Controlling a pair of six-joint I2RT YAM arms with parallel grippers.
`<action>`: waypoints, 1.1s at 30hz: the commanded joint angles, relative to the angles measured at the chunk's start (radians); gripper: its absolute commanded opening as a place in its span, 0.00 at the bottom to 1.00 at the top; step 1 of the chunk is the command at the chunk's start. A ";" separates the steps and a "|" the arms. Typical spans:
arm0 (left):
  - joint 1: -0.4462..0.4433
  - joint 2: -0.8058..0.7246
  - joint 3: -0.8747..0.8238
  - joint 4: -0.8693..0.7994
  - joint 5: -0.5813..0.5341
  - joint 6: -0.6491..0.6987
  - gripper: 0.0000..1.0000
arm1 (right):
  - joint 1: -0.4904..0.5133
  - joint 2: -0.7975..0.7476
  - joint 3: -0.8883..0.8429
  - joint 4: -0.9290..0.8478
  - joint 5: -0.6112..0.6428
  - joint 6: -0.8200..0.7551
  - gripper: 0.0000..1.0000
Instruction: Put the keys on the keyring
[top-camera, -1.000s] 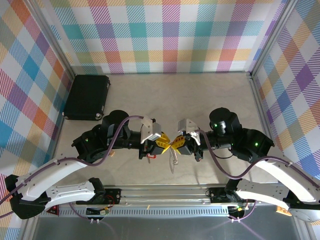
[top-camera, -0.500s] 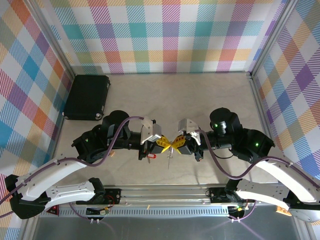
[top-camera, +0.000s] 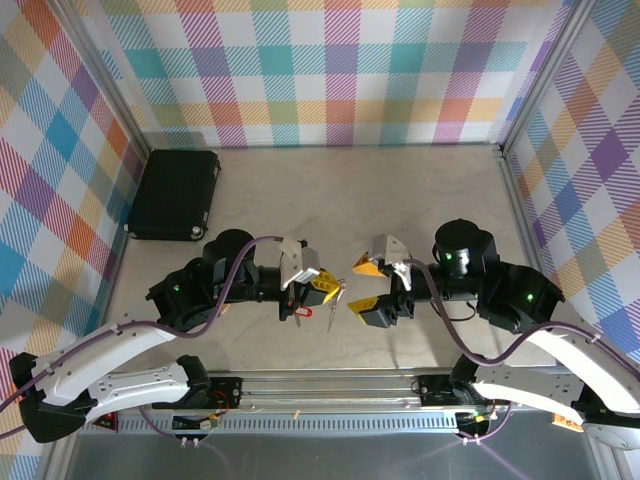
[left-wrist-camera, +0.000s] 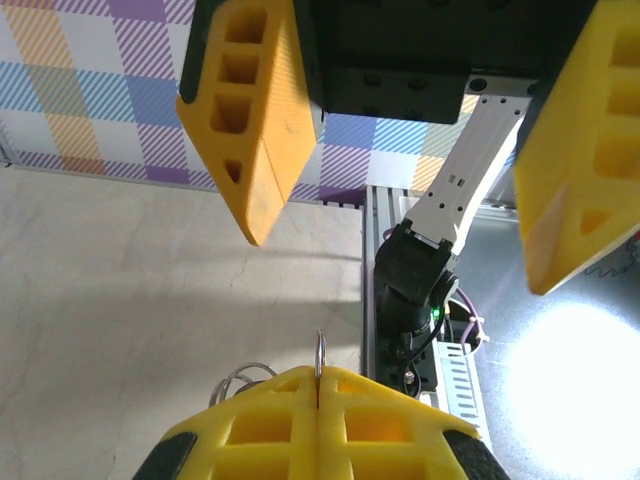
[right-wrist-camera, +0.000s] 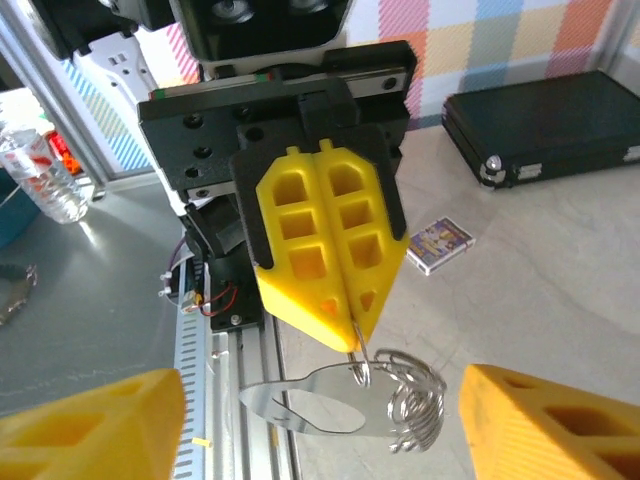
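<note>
I am clamping my left end effector (right-wrist-camera: 352, 338) shut on a thin wire loop of the keyring (right-wrist-camera: 262, 398), which is dangling beneath its fingertips over the counter (right-wrist-camera: 560, 300). I am holding my right end effector (top-camera: 361, 284) wide open, facing the left one and gripping nothing. The red key (top-camera: 304, 312) is sitting just beside my left end effector. The small box (right-wrist-camera: 440, 245) is showing print too blurred to read.
</note>
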 joint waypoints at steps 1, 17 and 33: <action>-0.005 -0.043 -0.032 0.077 -0.005 -0.030 0.00 | 0.007 0.004 0.029 -0.015 0.059 0.063 0.78; -0.005 -0.230 -0.248 0.177 -0.089 -0.129 0.00 | -0.022 0.064 -0.051 0.090 0.202 0.255 0.98; -0.005 -0.374 -0.321 0.135 -0.185 -0.187 0.00 | -0.122 0.236 -0.139 0.098 0.222 0.427 0.99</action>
